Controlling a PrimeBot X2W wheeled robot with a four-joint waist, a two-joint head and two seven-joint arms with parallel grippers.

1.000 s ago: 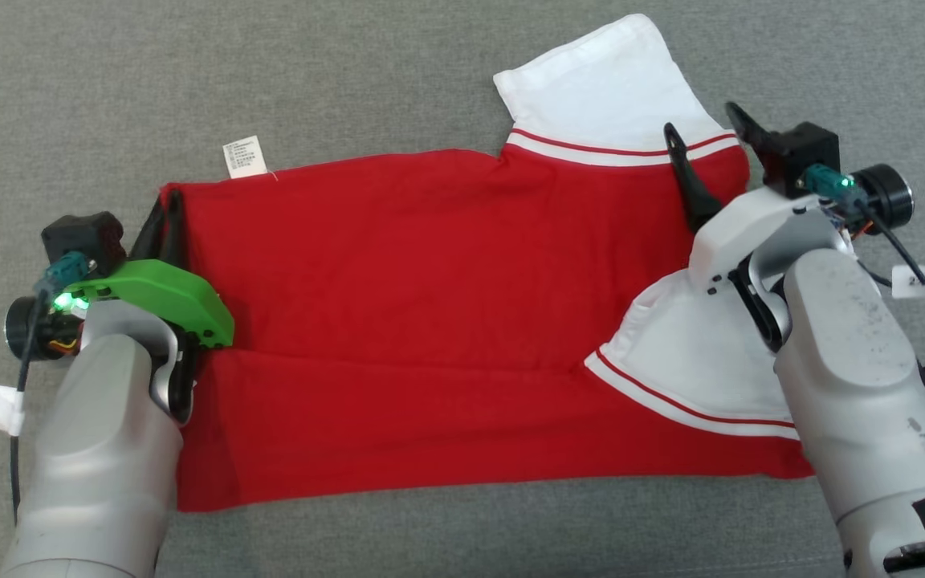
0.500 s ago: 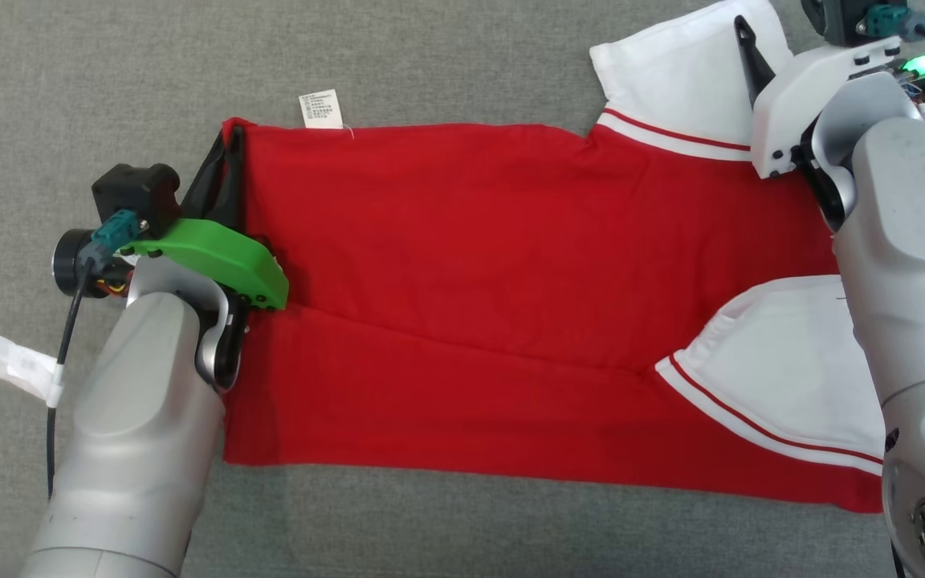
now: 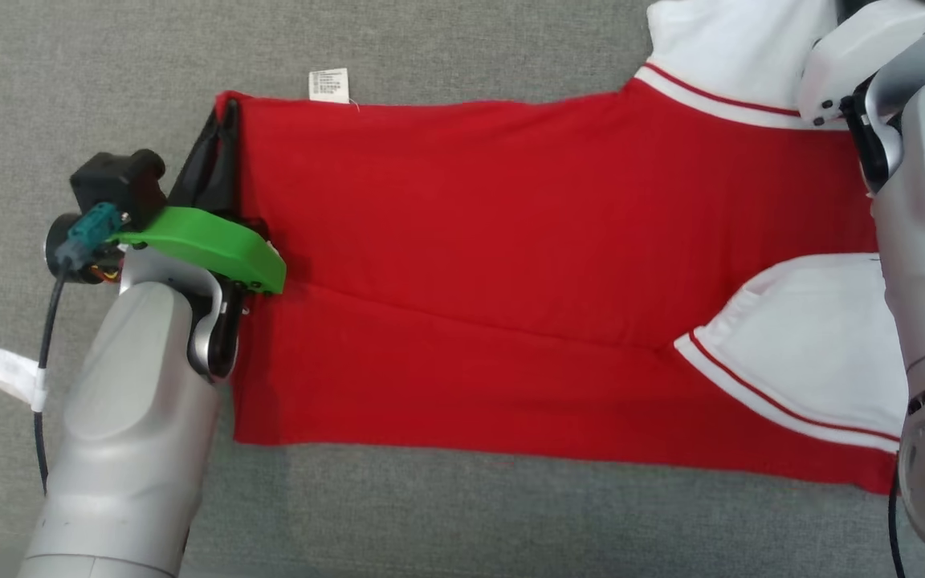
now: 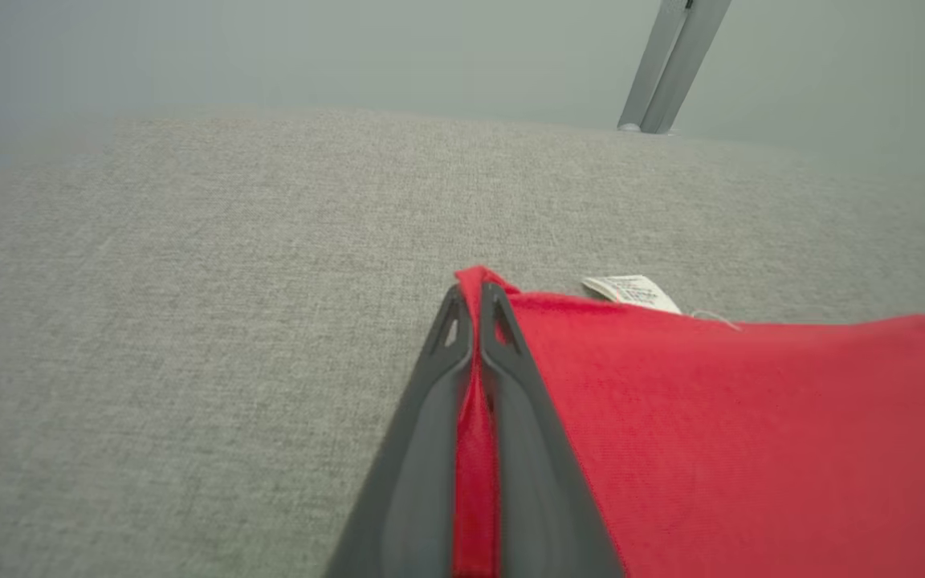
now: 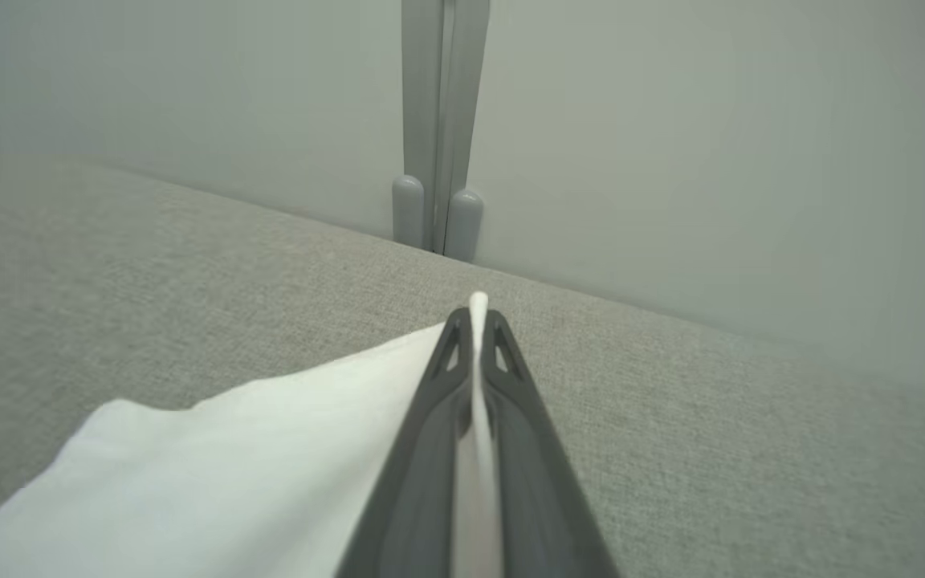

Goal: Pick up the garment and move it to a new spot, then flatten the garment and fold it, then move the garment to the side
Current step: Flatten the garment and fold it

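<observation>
Garment: red shirt (image 3: 511, 241), smooth fine knit. It lies spread across the grey surface with one long crease lengthwise through the body.
Sleeves: white, each w/ a thin red stripe near the red/white seam. The far sleeve (image 3: 719, 40) lies outward; the near sleeve (image 3: 816, 353) is folded in over the red.
Care tag: small white printed rectangle (image 3: 329, 85), sticking out from the far edge nr the L corner.
Surface: grey woven cloth (image 3: 109, 64), coarse and heathered.
L gripper: dark tapered fingers pressed together (image 4: 474, 301), pinching the garment's far-L corner. A green housing sits behind them.
R gripper: fingers pressed together (image 5: 474, 321) on a thin white sleeve edge.
Head view: shows the full layout, crease and both sleeves. The R arm's white housing sits at the far sleeve and the fingertips are hidden.
L wrist view: a red strip is sandwiched between the fingers, w/ the corner poking past the tips.
R wrist view: the white edge pokes past the tips. Behind are a plain pale wall and a grey upright post (image 5: 438, 120).
</observation>
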